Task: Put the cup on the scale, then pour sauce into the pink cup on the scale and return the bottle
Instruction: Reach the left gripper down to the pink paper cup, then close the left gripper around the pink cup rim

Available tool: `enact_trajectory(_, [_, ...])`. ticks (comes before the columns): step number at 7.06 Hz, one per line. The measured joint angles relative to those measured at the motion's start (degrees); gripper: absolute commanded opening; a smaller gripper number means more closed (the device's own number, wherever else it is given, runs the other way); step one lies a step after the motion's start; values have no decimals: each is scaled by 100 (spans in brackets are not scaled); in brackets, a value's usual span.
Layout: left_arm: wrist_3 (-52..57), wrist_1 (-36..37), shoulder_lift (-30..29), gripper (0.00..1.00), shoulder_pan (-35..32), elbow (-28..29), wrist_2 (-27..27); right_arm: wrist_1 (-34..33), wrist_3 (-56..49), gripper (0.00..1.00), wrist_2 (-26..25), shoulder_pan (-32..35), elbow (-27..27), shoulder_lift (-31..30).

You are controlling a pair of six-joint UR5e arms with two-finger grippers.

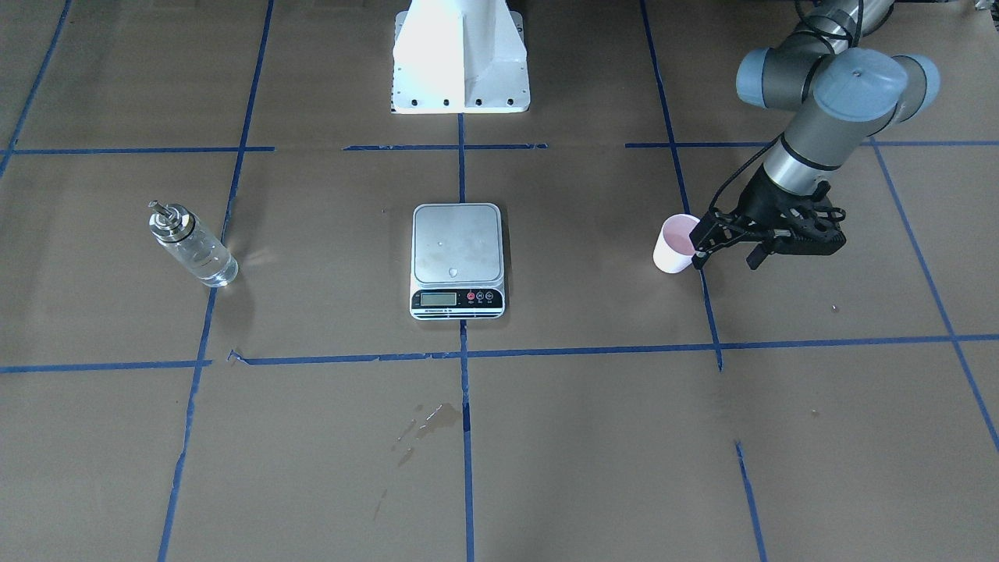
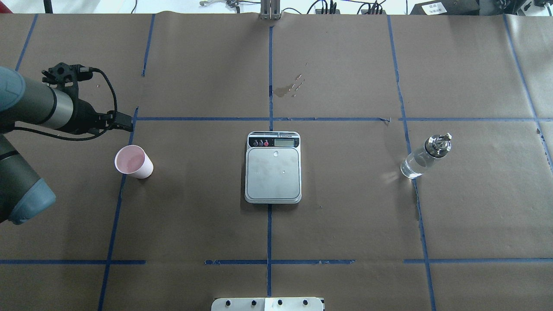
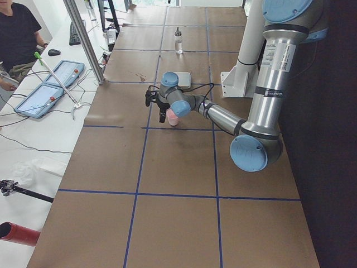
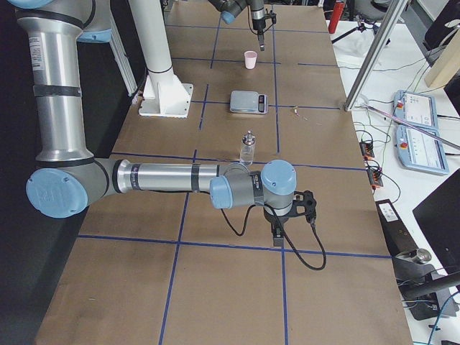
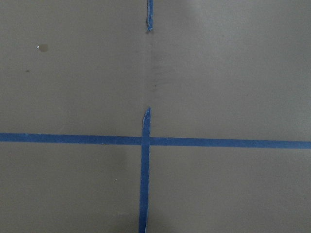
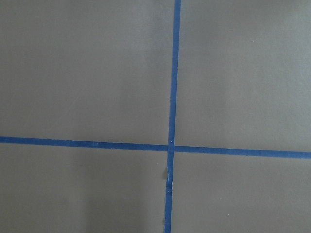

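Pink cup stands upright on desk, well apart from scale. Left end effector hovers near it, spread wide, empty; right end effector: empty, spread or closed, cannot tell. Cup likely light, crushable: grip mid-wall, gently.

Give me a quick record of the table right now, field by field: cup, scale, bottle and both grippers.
scale: centre of table, nothing standing on it
cup: upright on the table, robot's left side, off the scale
bottle: upright, robot's right side, no gripper at it
left gripper: open, beside the cup, not holding it
right gripper: away from the bottle; open or shut unclear
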Motion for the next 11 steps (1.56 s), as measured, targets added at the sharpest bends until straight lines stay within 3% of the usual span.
enact_trajectory(4, [-85,603,22,99,95,-211,-30,59,41,100,32,-106,47,23])
enact_trajectory(9, [-86,636,169,100,335,-255,-155,60,45,100,20,-109,43,16])
enact_trajectory(10, [-86,636,187,92,356,-272,-177,60,45,100,14,-108,45,29])
enact_trajectory(11, [-86,634,199,58,363,-283,-186,60,48,100,13,-109,52,36])
